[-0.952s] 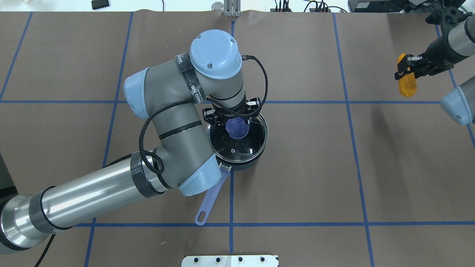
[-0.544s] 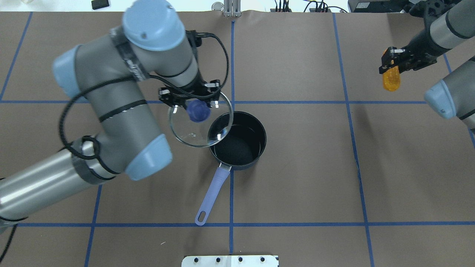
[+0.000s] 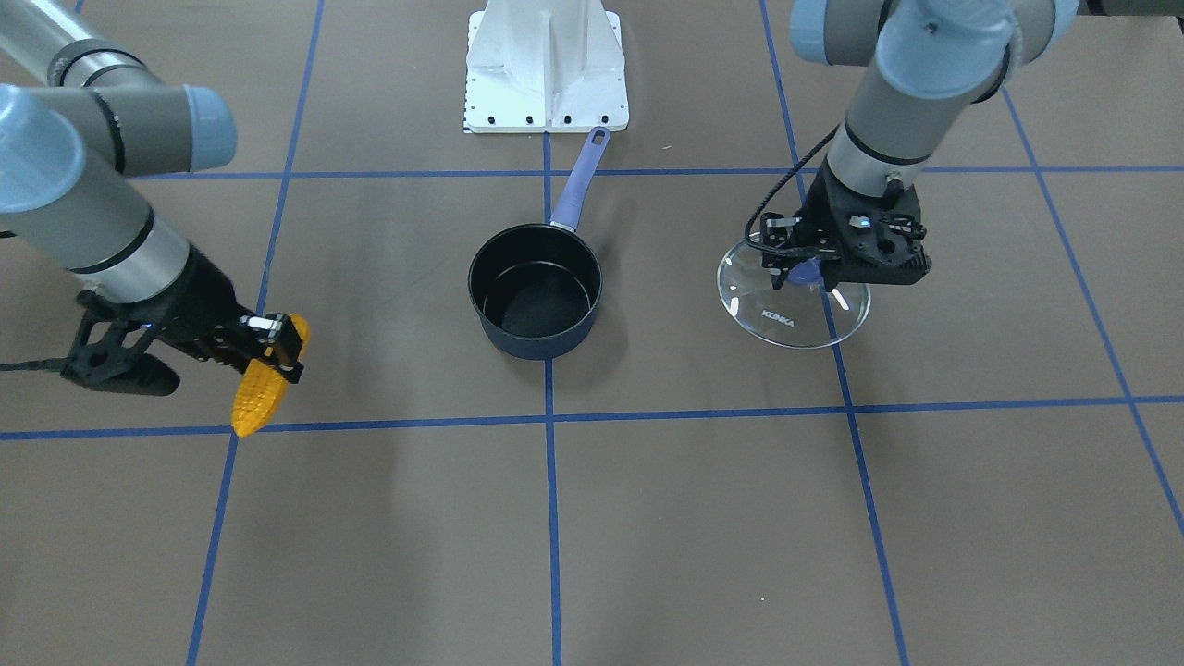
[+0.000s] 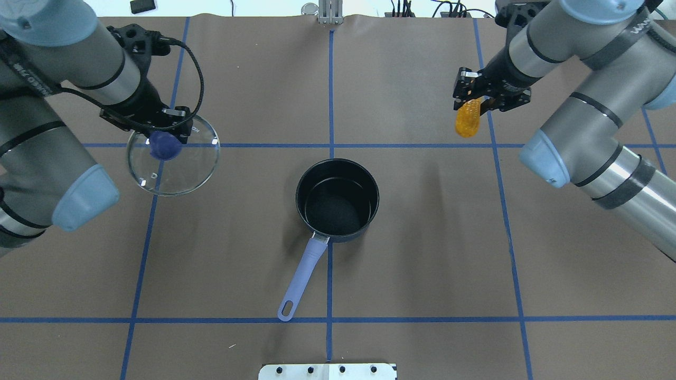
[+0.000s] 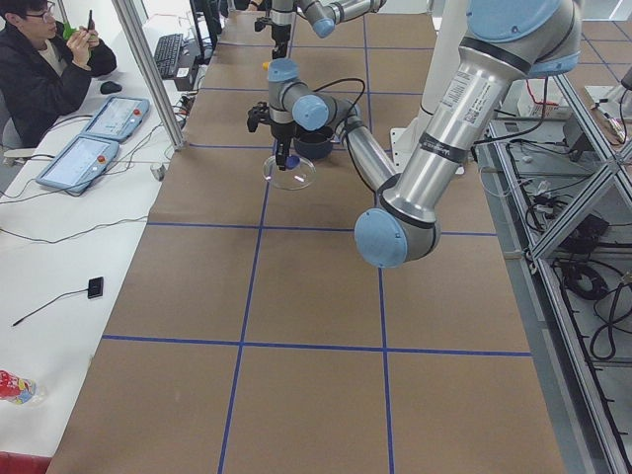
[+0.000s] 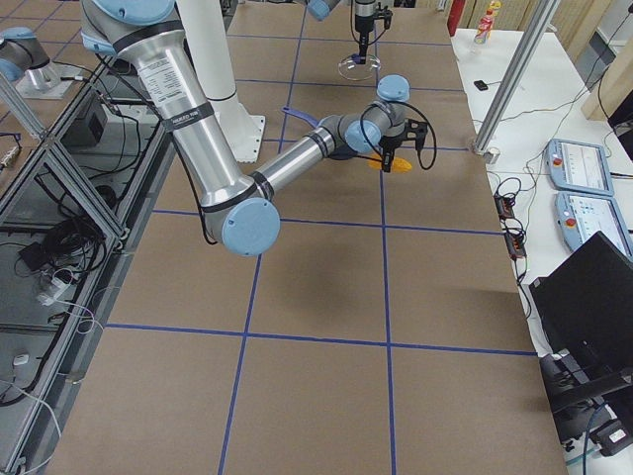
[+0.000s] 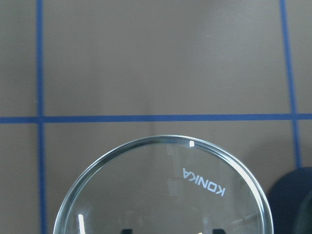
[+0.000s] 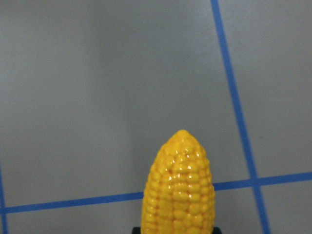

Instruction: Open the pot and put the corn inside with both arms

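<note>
The pot (image 4: 338, 214) stands open and empty near the middle of the table (image 4: 422, 253), its long blue handle (image 4: 301, 277) pointing toward the robot's base. The left claw (image 4: 165, 141) is clamped on the blue knob (image 4: 161, 149) of the glass lid (image 4: 182, 174), holding it well off to the robot's left of the pot. The rim is well clear of the table. The right claw (image 4: 477, 103) is clamped on the thick end of the corn (image 4: 467, 122), which hangs tip-down in the air, well apart from the pot on the robot's right and farther from the base. Seen from the right wrist, its tip is above a blue tape line (image 8: 73, 202).
</note>
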`<state>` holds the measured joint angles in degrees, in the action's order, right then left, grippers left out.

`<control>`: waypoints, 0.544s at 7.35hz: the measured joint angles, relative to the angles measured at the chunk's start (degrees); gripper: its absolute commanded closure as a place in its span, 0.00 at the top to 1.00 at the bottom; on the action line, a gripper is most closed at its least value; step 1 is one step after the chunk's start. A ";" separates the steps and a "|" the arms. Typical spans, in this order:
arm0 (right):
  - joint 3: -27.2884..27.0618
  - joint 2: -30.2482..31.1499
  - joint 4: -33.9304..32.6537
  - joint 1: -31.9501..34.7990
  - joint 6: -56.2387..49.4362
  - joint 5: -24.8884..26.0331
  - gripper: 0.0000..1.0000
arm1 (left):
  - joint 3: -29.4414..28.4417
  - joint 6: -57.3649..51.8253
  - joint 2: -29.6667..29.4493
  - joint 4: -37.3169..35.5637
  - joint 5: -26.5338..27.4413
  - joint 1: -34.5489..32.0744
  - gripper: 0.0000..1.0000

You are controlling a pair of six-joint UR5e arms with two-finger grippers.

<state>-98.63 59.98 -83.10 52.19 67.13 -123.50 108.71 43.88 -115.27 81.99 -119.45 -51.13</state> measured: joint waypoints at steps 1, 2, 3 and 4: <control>-2.69 -2.69 -5.18 -2.75 2.20 2.11 0.00 | -0.12 -4.31 4.25 2.66 0.06 -1.67 0.45; -4.27 -4.71 -8.16 -4.91 4.76 3.77 0.00 | -0.36 -7.52 8.33 6.04 0.20 -2.88 0.45; -4.89 -6.31 -9.52 -7.11 7.32 5.63 0.00 | -0.84 -9.41 12.27 10.21 0.25 -3.50 0.45; -5.04 -7.46 -10.12 -9.28 9.27 7.53 0.00 | -2.22 -10.39 15.89 16.06 0.20 -3.84 0.45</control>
<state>-103.67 52.52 -93.21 42.90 76.40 -115.97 106.49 33.49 -99.38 98.05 -119.25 -54.98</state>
